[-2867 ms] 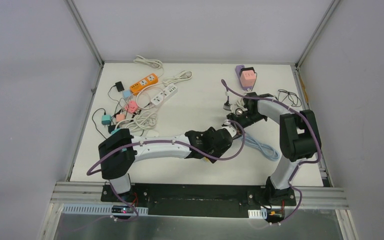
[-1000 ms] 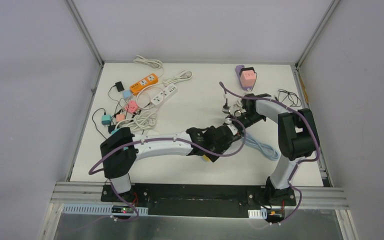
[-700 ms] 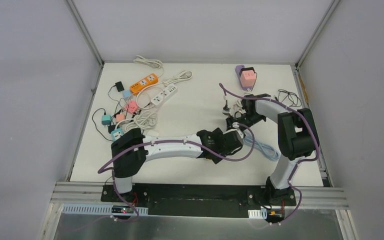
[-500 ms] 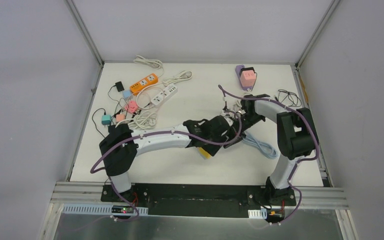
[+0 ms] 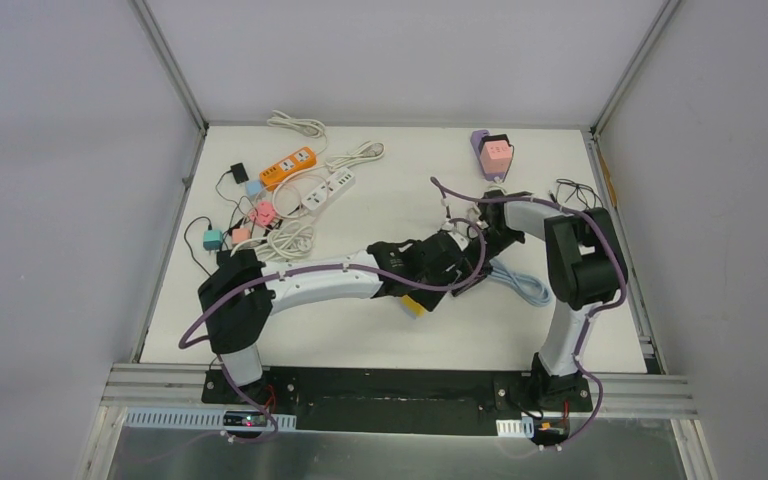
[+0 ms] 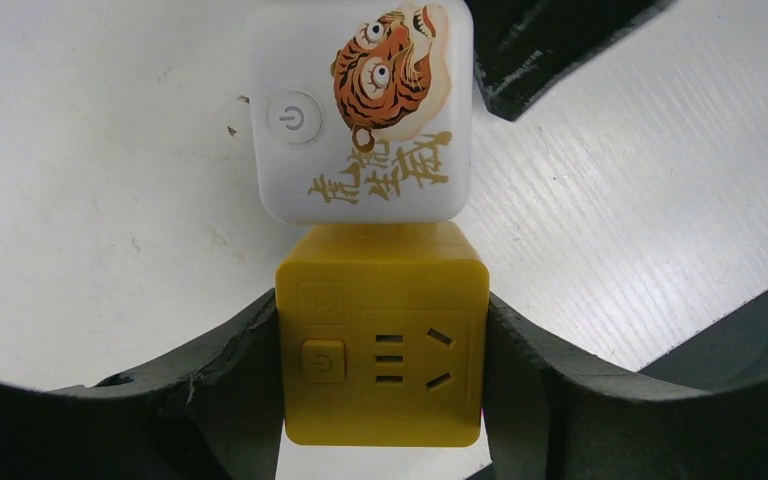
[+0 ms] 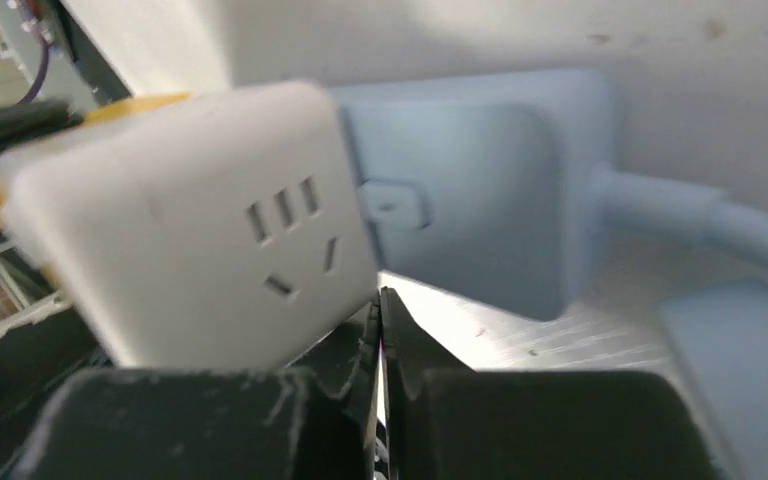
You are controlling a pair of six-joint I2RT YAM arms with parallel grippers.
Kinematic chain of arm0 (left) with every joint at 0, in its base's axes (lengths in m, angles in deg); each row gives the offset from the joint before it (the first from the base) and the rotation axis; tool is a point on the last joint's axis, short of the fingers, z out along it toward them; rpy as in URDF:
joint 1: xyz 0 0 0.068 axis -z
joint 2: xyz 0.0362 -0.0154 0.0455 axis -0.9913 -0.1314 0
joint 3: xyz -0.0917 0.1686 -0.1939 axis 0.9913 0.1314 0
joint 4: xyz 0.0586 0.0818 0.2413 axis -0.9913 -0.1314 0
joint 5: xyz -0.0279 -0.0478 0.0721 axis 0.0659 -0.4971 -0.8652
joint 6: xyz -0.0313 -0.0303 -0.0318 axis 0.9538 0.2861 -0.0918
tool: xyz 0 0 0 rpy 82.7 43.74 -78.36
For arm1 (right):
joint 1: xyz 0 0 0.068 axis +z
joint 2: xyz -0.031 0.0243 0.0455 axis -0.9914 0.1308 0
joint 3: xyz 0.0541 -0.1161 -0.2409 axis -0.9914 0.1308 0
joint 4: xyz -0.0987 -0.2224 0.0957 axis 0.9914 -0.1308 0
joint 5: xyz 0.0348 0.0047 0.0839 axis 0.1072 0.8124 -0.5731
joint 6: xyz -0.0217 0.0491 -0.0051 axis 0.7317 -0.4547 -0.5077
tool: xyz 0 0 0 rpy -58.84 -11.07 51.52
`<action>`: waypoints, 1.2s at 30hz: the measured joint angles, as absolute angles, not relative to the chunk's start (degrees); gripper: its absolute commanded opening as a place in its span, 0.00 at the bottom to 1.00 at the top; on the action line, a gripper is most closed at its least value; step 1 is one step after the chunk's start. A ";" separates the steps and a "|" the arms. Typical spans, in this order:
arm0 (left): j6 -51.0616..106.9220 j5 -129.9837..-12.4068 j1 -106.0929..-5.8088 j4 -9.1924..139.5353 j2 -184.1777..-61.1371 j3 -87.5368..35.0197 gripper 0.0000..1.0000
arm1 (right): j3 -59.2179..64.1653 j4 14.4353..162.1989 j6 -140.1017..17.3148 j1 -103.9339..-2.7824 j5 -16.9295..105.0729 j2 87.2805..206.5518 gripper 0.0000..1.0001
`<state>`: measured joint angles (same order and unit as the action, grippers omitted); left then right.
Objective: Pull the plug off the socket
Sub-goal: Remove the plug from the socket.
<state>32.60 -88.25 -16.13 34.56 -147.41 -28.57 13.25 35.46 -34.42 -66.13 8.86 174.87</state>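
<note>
My left fingers point(image 6: 222, 372) clamp the yellow cube socket point(image 6: 382, 345), butted against the white tiger-printed cube point(image 6: 360, 110); my right fingers point(image 7: 260, 420) are pressed together beside it. Below lies the white table point(image 6: 90, 200), grey walls point(image 5: 390, 50) around.

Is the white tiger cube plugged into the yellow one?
Seemingly plugged in: white cube sits flush against yellow cube, no prongs showing.

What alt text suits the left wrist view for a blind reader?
A yellow cube socket sits clamped in the left pincer. A white cube with a tiger picture sits flush against its far side, on a white table.
</note>
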 measured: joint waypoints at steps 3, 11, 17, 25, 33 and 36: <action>33.74 -85.48 -17.92 35.67 -147.39 -27.63 0.00 | 13.09 33.08 -31.33 -66.45 5.78 174.26 0.15; 32.49 -80.89 -20.10 42.21 -145.12 -22.40 0.00 | 12.61 26.50 -22.15 -68.81 -4.32 166.30 0.32; 27.88 -78.02 -20.28 44.33 -143.94 -20.48 0.00 | 8.94 19.00 -13.39 -74.39 -7.46 163.46 0.49; 21.34 -74.07 -20.26 45.16 -141.55 -17.75 0.00 | 3.63 15.29 -8.10 -76.40 -7.53 163.24 0.69; 19.97 -73.39 -20.15 45.57 -140.94 -16.94 0.00 | 11.39 29.69 -23.14 -72.88 -2.44 163.26 0.82; 19.99 -73.48 -20.13 45.59 -140.94 -16.94 0.00 | 14.03 31.92 -26.42 -68.46 -0.49 163.28 0.79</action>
<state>19.99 -73.48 -20.13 45.59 -140.94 -16.94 14.03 31.92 -26.42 -68.46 -0.49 163.28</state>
